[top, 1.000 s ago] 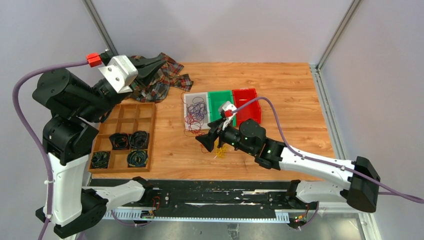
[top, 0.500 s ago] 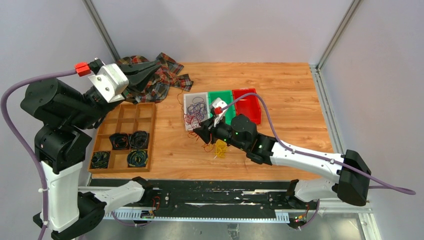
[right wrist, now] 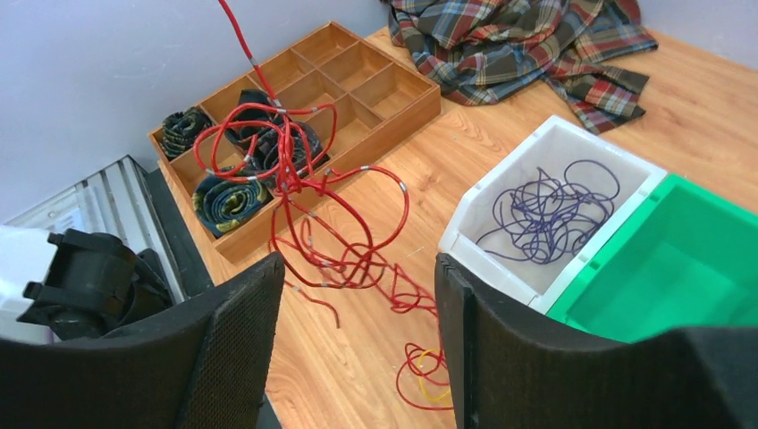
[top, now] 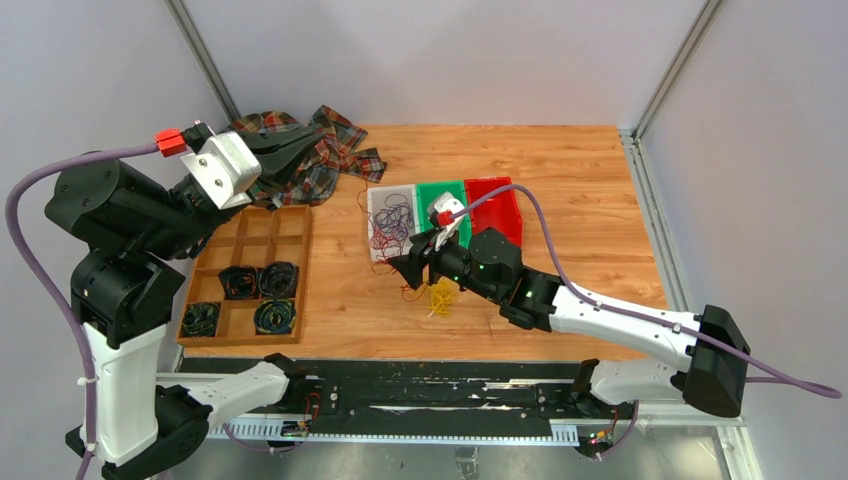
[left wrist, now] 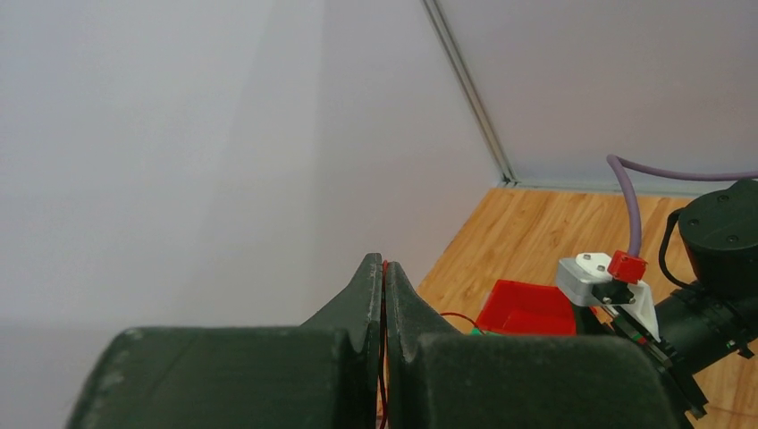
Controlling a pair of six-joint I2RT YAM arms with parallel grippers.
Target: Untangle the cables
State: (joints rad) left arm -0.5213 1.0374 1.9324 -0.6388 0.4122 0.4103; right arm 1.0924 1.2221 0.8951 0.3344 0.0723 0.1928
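Red cables (right wrist: 295, 179) hang in a loopy tangle over the wooden table (top: 560, 160), with one strand running up and left out of the right wrist view. Left gripper (left wrist: 383, 277), raised: jaws pressed together on a thin red strand. Right gripper (right wrist: 359, 268), low: jaws wide apart, nothing pinched, tangle dangling beyond the gap. Lower loops trail on the boards beside small yellow cables (top: 441, 296). Purple cables (right wrist: 545, 214) lie in the white bin (right wrist: 465, 241), touching the green bin (right wrist: 688, 268).
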